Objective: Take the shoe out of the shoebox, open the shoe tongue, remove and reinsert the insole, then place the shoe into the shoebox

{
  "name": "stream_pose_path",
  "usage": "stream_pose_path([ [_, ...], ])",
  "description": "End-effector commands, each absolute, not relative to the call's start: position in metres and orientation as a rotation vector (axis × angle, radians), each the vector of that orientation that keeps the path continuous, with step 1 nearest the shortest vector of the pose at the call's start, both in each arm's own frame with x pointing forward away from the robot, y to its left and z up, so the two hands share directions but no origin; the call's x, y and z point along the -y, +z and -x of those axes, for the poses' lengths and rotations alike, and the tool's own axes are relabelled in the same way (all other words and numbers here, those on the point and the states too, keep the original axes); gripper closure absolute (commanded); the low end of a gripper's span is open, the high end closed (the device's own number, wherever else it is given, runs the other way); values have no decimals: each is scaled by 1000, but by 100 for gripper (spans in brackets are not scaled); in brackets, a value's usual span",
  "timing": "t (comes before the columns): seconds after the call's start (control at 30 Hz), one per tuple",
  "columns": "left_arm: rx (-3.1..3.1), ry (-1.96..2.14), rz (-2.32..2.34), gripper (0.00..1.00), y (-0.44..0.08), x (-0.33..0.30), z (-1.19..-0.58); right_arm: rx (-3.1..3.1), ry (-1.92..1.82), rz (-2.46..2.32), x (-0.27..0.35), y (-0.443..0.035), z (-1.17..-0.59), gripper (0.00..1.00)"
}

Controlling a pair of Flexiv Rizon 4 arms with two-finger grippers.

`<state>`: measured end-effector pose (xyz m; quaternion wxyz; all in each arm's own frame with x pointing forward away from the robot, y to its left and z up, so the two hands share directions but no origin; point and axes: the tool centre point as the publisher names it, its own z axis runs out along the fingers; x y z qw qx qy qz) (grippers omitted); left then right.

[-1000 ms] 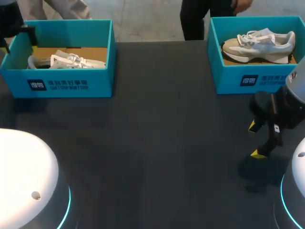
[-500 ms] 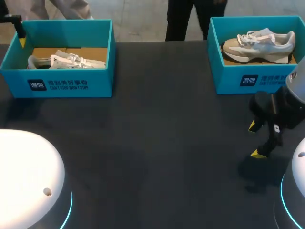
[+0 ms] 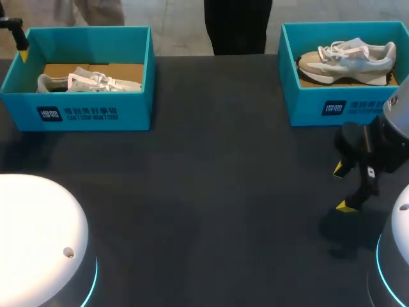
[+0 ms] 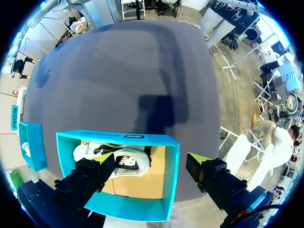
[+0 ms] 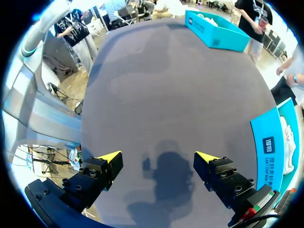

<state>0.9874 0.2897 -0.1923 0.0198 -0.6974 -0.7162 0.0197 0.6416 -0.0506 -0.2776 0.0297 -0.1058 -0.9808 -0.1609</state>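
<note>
Overhead, left tool (image 4: 152, 160) splayed, above shoebox (image 4: 172, 180) rim

- On my far left, the left shoebox (image 3: 96, 114), teal and open-topped, sits on the dark table with its brown cardboard floor showing.
- Inside it, the white shoe (image 3: 89, 81) lies low along that floor, its white laces loose and a dark mark on its side.
- On my far right, well apart from the first, stands the right shoebox (image 3: 332, 105), also teal and lidless.
- In it, the beige-and-white sneaker (image 3: 348, 61) rests upright on its sole, toe toward the table's middle.
</note>
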Motion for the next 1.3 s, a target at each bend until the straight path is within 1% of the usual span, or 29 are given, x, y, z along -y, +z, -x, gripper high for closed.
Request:
stream_pose_path([
  [0.03,2224,53,2165,0,-192,-290,-985,3043,-529,312,52,-272,-643,0],
  [0.2,2224,53,2165,0,-192,-290,-985,3087,-640,285,58,-242,-661,0],
  [0.3,2224,53,2165,0,-192,-290,-985,2987,-355,663,70,-231,-682,0],
  [0.37,2224,53,2165,0,-192,-290,-985,2994,-210,798,75,-220,-693,0],
  [0.5,2224,53,2165,0,-192,-290,-985,3005,-104,849,78,-200,-722,0],
  [0.73,2224,53,2165,0,-192,-290,-985,2980,-6,913,84,-186,-760,0],
  [0.83,2224,53,2165,0,-192,-290,-985,2918,26,1132,100,-180,-784,0],
  [0.87,2224,53,2165,0,-192,-290,-985,2913,96,1191,104,-178,-789,0],
  [1.3,2224,53,2165,0,-192,-290,-985,2913,96,1191,104,-178,-789,0],
])
